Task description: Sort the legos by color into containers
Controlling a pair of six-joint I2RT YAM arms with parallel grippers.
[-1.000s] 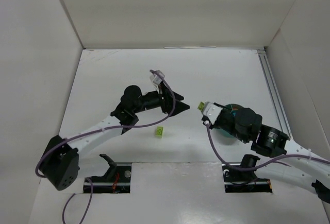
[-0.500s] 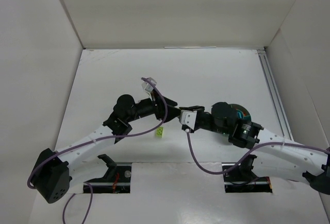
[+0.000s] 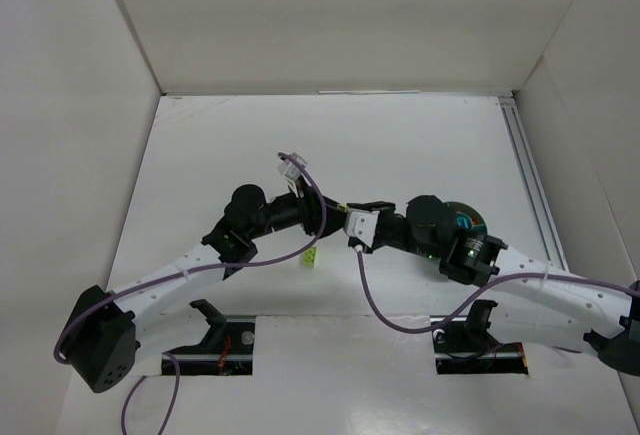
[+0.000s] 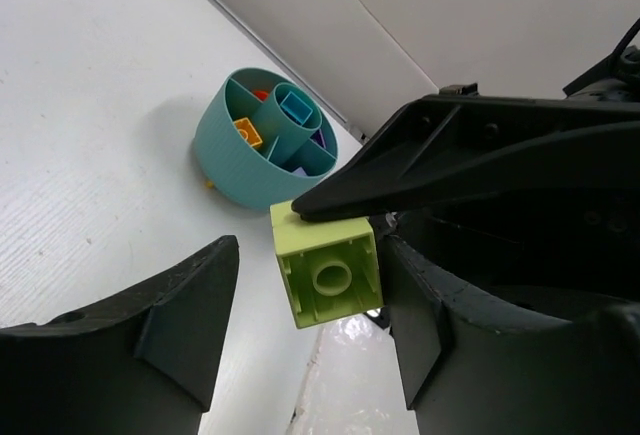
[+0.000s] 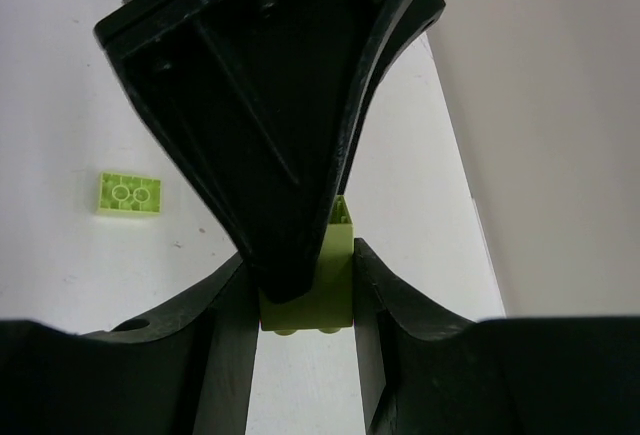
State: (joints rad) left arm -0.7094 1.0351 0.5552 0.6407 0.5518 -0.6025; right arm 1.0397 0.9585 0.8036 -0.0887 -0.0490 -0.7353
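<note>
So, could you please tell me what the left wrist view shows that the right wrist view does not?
Only the left wrist view shows the bowl, with small coloured pieces in its compartments. Only the right wrist view shows the loose brick, lime, lying flat on the white surface. Both show the held brick, light green, clamped in the right tool and sitting between the open fingers of the left tool.
</note>
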